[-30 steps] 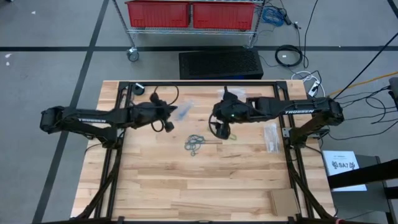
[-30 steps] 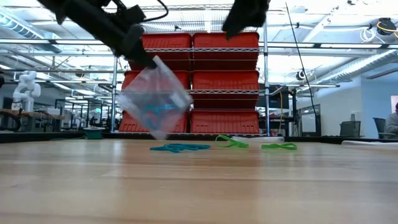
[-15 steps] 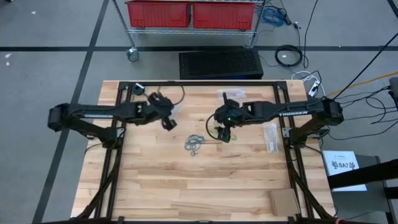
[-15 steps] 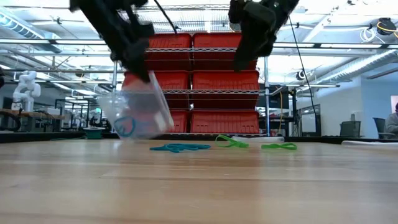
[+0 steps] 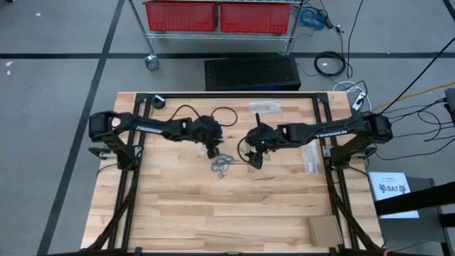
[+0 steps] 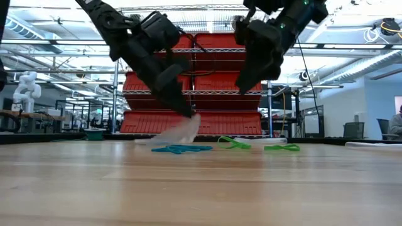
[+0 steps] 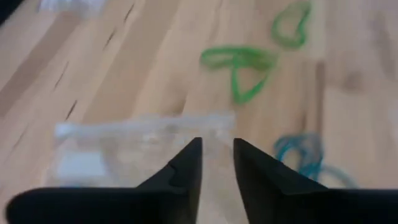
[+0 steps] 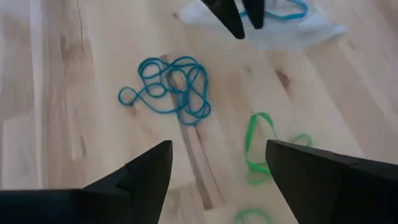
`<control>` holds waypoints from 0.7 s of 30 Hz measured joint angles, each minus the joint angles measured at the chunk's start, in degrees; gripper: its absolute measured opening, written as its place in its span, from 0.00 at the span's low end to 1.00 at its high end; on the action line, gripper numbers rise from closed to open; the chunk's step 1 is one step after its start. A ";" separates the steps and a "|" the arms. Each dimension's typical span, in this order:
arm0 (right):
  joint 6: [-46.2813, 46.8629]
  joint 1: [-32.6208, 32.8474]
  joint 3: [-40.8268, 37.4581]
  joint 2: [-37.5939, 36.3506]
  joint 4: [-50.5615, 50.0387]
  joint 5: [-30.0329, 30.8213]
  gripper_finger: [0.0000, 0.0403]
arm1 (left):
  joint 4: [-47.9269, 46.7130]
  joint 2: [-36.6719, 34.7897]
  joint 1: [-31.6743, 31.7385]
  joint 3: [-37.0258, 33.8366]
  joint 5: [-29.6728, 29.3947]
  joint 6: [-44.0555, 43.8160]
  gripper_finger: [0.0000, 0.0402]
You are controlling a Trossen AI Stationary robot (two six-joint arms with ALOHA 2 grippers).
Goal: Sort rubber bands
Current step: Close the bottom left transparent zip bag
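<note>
The left gripper (image 6: 188,115) is seen low over a clear bag (image 7: 140,146) still tilted up off the table (image 5: 213,213), fingers slightly parted, nothing held. Blue rubber bands (image 8: 171,87) are tangled just beside it, green rubber bands (image 8: 258,146) nearby. The right gripper (image 8: 217,174) is held wide open above them, empty.

Pale wood, clear plastic, thin rubber

Matt planked wooden table (image 5: 213,206); glossy clear plastic bag (image 7: 137,149); smooth rubber bands (image 8: 171,84); matt black gripper fingers (image 8: 137,180).

Two dark jointed arms, white lettering, looping black cables, tapered black fingers (image 8: 146,174)
</note>
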 joint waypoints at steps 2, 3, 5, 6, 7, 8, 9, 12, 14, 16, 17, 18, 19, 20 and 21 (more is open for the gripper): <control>2.21 -0.01 -2.41 -0.01 3.68 -0.23 0.63 | 1.44 -0.48 0.92 0.00 1.57 -0.22 0.31; 3.47 -0.04 -3.72 0.01 5.41 -0.22 0.63 | 1.31 -0.98 1.41 0.06 1.71 -0.63 0.33; 6.22 -0.22 -6.54 -0.01 10.92 -0.25 0.63 | 1.32 -2.15 2.48 0.31 1.77 -1.46 0.37; 7.89 -0.37 -8.13 0.00 14.48 -0.23 0.63 | 1.33 -2.87 3.03 0.35 1.77 -1.45 0.39; 9.75 -0.53 -9.77 0.02 18.25 -0.12 0.63 | 0.90 -3.68 3.67 0.35 1.78 -1.45 0.40; 11.69 -0.79 -11.25 0.17 21.95 0.21 0.63 | 0.56 -4.43 4.35 0.35 1.83 -1.45 0.42; 13.42 -0.99 -12.42 0.63 25.64 0.65 0.63 | 0.10 -5.26 5.08 0.37 1.84 -1.42 0.42; 13.89 -1.69 -13.67 3.05 32.75 3.50 0.64 | -3.26 -7.55 7.55 0.37 3.37 -1.12 0.43; 12.53 -2.66 -12.67 5.60 34.94 4.43 0.64 | -5.29 -8.86 9.30 0.17 6.00 -1.10 0.43; 11.97 -4.23 -11.07 8.17 36.40 4.76 0.63 | -5.16 -9.83 10.87 -0.62 9.56 -1.27 0.43; 11.90 -5.25 -10.32 9.76 36.87 5.18 0.63 | -5.24 -10.27 11.66 -1.14 11.54 -1.43 0.43; 12.16 -6.33 -9.62 11.47 37.40 5.50 0.63 | -5.03 -10.59 12.36 -1.73 13.84 -1.43 0.43; 12.93 -7.41 -9.05 13.33 37.39 5.94 0.62 | -4.63 -10.81 13.07 -2.35 15.89 -1.53 0.43; 13.70 -8.49 -8.47 15.25 37.14 6.19 0.62 | -4.07 -11.03 13.73 -3.03 17.67 -1.60 0.43; 14.39 -9.49 -7.74 17.06 37.07 6.19 0.62 | -3.39 -11.24 14.36 -3.81 19.20 -1.60 0.43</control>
